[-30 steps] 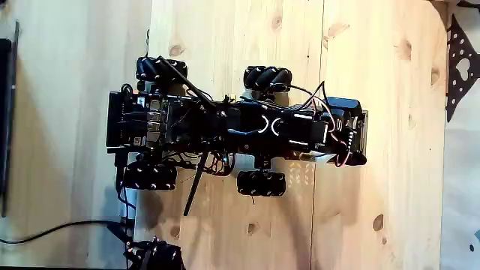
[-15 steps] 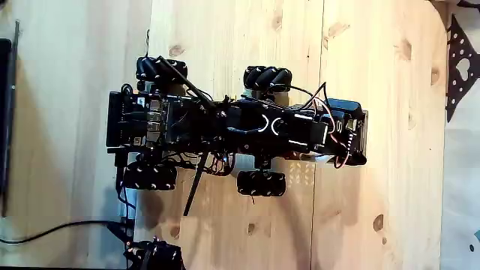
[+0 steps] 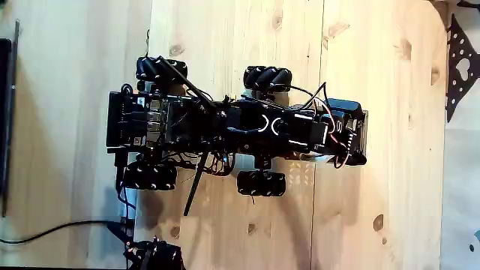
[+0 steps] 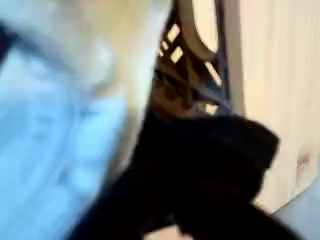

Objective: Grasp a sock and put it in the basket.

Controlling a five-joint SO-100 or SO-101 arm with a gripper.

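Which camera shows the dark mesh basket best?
Fixed view: the dark mesh basket shows its rim outline, partly out of frame at the right. The wrist view gives a blurred patch of its mesh.

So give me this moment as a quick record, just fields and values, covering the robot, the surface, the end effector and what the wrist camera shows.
robot: wheeled base with black arm lying along it, seen from above in the fixed view
wheels: four, one at
surface: light wooden boards with knots
cable: black, at lower left
end effector: state cannot be told
wrist view: blurred; pale cloth, a dark mass, dark mesh, wood
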